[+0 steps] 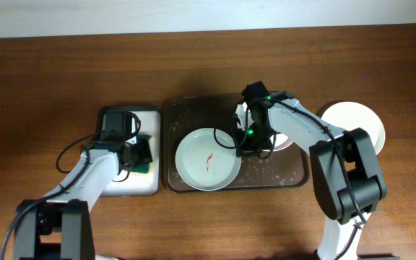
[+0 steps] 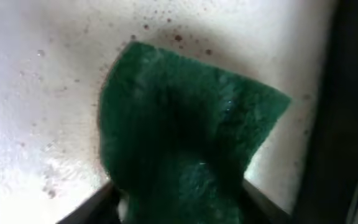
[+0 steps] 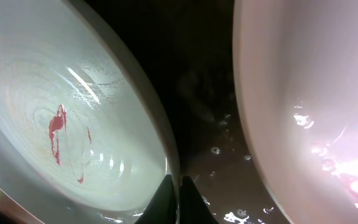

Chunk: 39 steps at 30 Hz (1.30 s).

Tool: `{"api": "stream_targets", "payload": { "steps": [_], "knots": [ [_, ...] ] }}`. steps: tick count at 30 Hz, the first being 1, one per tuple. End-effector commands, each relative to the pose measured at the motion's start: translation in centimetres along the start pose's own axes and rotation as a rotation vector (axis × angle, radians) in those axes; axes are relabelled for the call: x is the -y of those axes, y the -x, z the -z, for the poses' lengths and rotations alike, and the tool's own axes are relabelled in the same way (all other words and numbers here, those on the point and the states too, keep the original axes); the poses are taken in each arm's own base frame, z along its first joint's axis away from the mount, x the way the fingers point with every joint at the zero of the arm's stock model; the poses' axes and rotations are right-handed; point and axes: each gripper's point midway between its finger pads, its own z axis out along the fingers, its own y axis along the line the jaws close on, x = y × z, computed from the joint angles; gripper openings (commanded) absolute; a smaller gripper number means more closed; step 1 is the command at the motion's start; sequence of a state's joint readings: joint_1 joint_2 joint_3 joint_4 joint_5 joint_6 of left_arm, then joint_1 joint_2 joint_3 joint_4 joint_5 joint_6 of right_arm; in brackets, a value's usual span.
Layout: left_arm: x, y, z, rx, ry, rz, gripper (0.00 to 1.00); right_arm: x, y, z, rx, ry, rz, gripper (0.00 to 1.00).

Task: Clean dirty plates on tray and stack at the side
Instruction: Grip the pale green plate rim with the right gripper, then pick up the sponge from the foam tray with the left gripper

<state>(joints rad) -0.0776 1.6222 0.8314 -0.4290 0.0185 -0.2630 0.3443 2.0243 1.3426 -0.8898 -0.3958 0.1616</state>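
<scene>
Nearest, at the left gripper (image 2: pixel 179 208): closing on the green sponge (image 2: pixel 185 143), dark fingers (image 2: pixel 86 210) low on either side, the pad buckled up between them. Hangs over the foamy floor of the small white-lined tray (image 2: pixel 36 93), dotted with brown specks, a dark wall down the right edge.

At the right gripper (image 3: pixel 179 196): pinches down to a sliver on the rim of the pale green plate (image 3: pixel 73 81). Just left of the tips, a red scribble (image 3: pixel 57 130) on the plate's floor. Just right, a wet strip of the dark brown tray (image 3: pixel 207 93) with droplets. Then the pinkish plate (image 3: pixel 303 93), close beside the green one, apart from it, pink smears low in its bowl.

From overhead, wider: green plate at the near left of the brown tray, its edge against the near rim. Pinkish plate at the tray's far right, mostly hidden under the right arm. Small tray just left of the brown one, half covered by the left arm and wrist camera, only a corner of sponge showing.

Farther right, outside the tray: a white plate (image 1: pixel 345 119) on the bare table (image 1: pixel 49 72), no marks visible on it, its near edge overlapped by the right arm's elbow.
</scene>
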Motion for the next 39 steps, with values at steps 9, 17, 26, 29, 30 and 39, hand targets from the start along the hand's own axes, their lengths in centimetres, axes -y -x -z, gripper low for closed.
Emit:
{"api": "stream_targets", "payload": {
  "steps": [9, 17, 26, 29, 30, 39],
  "knots": [
    [1.8, 2.5, 6.5, 0.103, -0.090, -0.007, 0.00, -0.9, -0.1, 0.6, 0.010, 0.017, 0.013, 0.04],
    [1.8, 10.8, 11.3, 0.513, -0.029, -0.121, 0.00, -0.8, -0.1, 0.6, 0.011, 0.014, 0.016, 0.04],
    [3.0, 14.8, 20.1, 0.844, -0.073, -0.162, 0.00, -0.8, 0.0, 0.6, 0.015, 0.014, 0.016, 0.04],
    [3.0, 14.5, 23.2, 0.912, -0.086, -0.159, 0.00, -0.8, 0.0, 0.6, 0.016, 0.014, 0.017, 0.04],
    [3.0, 14.4, 23.8, 0.926, -0.088, -0.159, 0.00, -0.8, 0.0, 0.6, 0.016, 0.015, 0.017, 0.04],
    [1.3, 8.7, 14.4, 0.500, -0.022, -0.152, 0.00, -0.8, 0.1, 0.6, 0.018, 0.015, 0.017, 0.04]
  ]
}}
